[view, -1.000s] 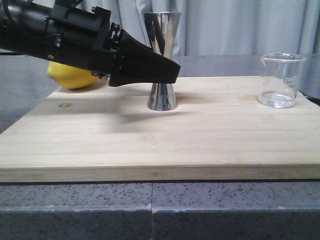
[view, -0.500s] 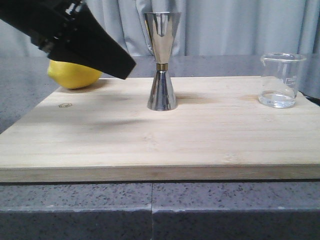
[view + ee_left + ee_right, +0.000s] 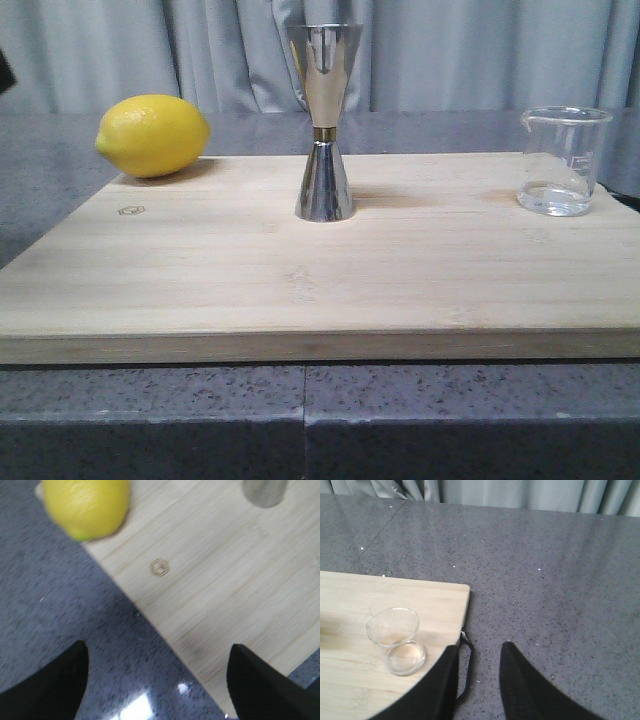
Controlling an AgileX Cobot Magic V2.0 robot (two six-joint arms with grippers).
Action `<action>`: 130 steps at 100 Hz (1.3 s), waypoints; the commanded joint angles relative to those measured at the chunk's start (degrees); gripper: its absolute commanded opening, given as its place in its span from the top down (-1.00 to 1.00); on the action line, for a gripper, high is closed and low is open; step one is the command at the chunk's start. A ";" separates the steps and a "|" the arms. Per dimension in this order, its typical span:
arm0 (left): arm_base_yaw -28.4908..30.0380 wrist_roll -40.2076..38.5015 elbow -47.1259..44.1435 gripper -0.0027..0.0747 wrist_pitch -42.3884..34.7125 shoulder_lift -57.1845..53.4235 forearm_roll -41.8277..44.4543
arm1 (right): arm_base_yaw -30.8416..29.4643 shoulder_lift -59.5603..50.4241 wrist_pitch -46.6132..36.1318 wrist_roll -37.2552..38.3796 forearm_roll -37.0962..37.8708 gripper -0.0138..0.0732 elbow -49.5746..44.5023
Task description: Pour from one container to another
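One steel jigger [image 3: 323,120] is counted at the middle of one wooden board [image 3: 320,290]. One clear glass beaker [image 3: 564,160] is seen at the far right, and one lemon [image 3: 153,135] at the far left. Two end effectors are counted, the left end effector [image 3: 159,680] and the right end effector [image 3: 479,680].

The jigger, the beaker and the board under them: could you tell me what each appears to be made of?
The jigger looks like polished steel: mirror reflections, a thin gold band at its waist. The beaker looks like clear glass: see-through, with faint white markings. The board seems pale wood or bamboo, matte, with straight grain.
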State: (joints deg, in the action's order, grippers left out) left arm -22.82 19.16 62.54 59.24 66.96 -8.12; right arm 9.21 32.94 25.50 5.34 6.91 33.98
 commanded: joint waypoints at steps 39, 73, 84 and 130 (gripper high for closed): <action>0.16 -25.04 -2.99 -0.43 -4.45 -17.64 13.55 | -0.47 -0.08 -4.46 -0.64 1.00 0.24 2.01; 0.16 -24.94 -8.47 -0.37 -4.28 -20.94 13.55 | -0.47 -0.08 -4.35 -0.64 1.00 -0.03 2.01; 0.16 -24.94 -8.47 -0.08 -4.22 -20.94 13.44 | -0.47 -0.08 -4.24 -0.64 1.00 0.32 2.01; 0.16 -24.94 -8.47 0.98 -5.01 -20.94 13.44 | -0.47 -0.08 -4.08 -0.64 1.00 0.85 2.01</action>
State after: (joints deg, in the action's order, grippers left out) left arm -22.82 -5.17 52.74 57.86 46.40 5.02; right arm 9.21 32.94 25.50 5.34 6.91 33.98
